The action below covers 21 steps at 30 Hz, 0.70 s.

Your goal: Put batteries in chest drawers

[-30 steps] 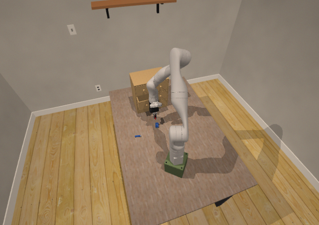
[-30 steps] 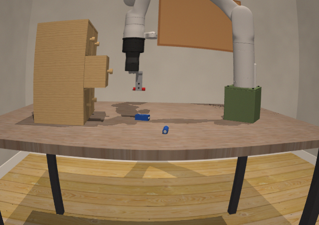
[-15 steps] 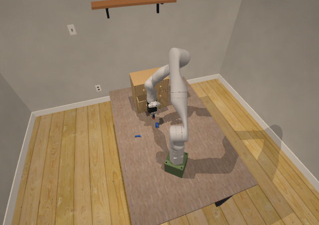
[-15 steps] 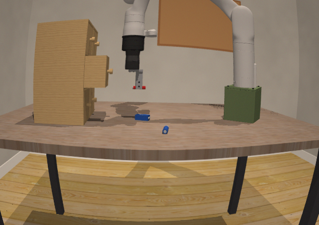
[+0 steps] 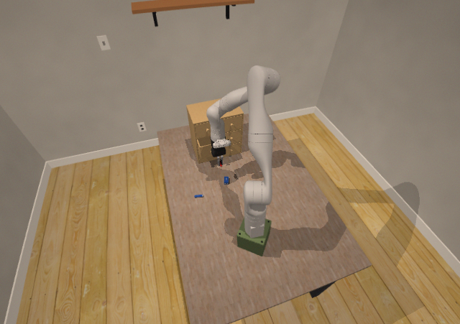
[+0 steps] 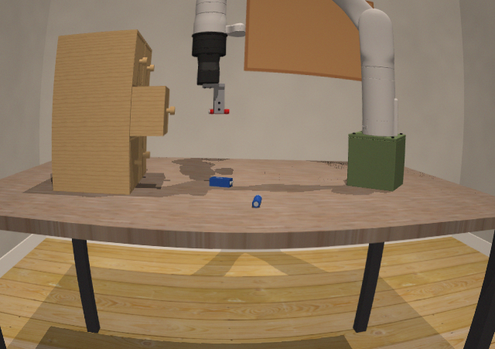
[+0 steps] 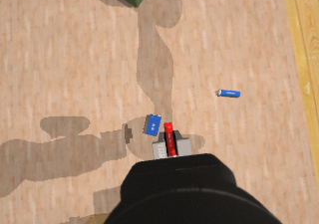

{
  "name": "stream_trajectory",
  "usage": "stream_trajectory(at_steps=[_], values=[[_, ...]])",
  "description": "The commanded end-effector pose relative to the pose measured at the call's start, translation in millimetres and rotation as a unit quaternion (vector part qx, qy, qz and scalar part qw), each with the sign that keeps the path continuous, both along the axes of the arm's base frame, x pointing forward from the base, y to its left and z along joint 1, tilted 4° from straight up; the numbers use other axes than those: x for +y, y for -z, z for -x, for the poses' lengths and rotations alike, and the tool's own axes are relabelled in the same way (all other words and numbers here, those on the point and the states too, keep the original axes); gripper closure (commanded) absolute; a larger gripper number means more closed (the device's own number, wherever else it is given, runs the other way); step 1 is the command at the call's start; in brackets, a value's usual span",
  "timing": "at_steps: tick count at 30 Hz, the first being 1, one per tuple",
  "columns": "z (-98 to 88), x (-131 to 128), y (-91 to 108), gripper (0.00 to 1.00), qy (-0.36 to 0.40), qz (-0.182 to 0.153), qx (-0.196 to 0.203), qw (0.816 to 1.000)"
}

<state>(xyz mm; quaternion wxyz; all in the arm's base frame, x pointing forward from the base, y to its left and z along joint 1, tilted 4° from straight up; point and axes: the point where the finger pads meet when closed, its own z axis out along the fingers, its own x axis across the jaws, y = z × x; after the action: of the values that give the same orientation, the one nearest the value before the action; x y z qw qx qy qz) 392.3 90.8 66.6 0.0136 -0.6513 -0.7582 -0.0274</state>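
The small wooden chest (image 6: 96, 113) stands at the far end of the table. Its middle-row left drawer (image 6: 149, 111) is pulled partway out; the other drawers look pushed in. My gripper (image 6: 218, 111) (image 5: 220, 162) (image 7: 169, 139) hangs in front of that drawer, at about its height and a short way off its knob. It is shut on a thin red cylinder, the AAA battery (image 7: 169, 136), which sticks out on both sides of the fingers. The blue box-shaped nine-volt battery (image 6: 220, 182) (image 5: 226, 179) (image 7: 153, 124) lies on the table just below the gripper.
A blue cylindrical battery (image 6: 256, 201) (image 5: 199, 196) (image 7: 229, 93) lies nearer the table's left edge. A small dark shadow (image 5: 235, 175) (image 7: 128, 132) lies near the nine-volt battery. The arm's green base (image 6: 375, 160) (image 5: 254, 237) stands behind the gripper.
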Motion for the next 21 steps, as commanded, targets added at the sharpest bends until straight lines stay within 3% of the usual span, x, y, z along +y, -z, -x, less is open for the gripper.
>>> stream_trajectory(at_steps=[1,12,21], values=[[-7.1,-5,-10.4,0.76,0.006,0.002,-0.011,1.000],[-5.3,-8,-59.6,0.76,0.006,0.002,-0.011,1.000],[-4.8,-9,-76.2,0.76,0.006,0.002,-0.011,1.000]])
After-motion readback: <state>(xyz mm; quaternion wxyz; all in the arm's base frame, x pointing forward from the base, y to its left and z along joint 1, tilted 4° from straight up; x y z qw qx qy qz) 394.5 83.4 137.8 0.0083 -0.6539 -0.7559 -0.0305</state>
